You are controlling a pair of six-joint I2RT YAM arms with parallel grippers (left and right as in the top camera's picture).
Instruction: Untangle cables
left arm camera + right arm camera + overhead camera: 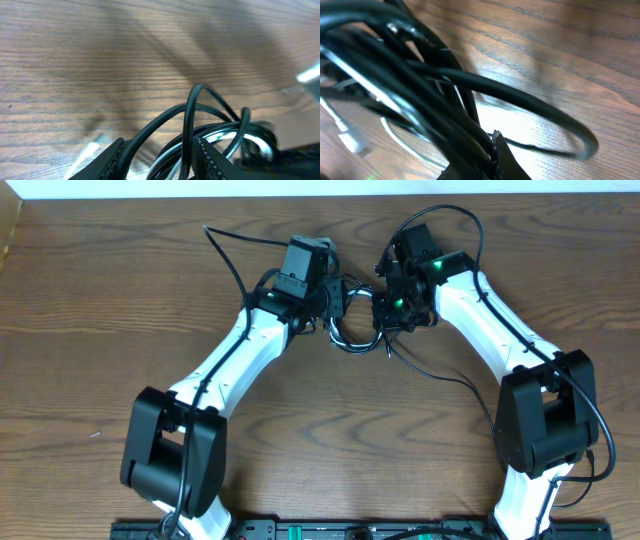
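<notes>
The cables (pixel 350 332) lie in a black and white tangle at the table's far middle, between the two grippers. My left gripper (pixel 334 300) is at the tangle's left side. In the left wrist view its jaws (pixel 160 161) are apart, with black loops (pixel 192 115) and white cords passing between them. My right gripper (pixel 388 310) is at the tangle's right side. In the right wrist view its jaws (pixel 487 156) are pressed on a thick bunch of black cables (pixel 420 75), lifted off the wood. A white plug (pixel 350 141) lies below.
The wooden table (pixel 100 330) spreads all around. A thin black strand (pixel 440 375) trails from the tangle toward the right arm's base. Another black line (pixel 222 250) runs off to the back left. The white wall edge (pixel 200 188) borders the far side.
</notes>
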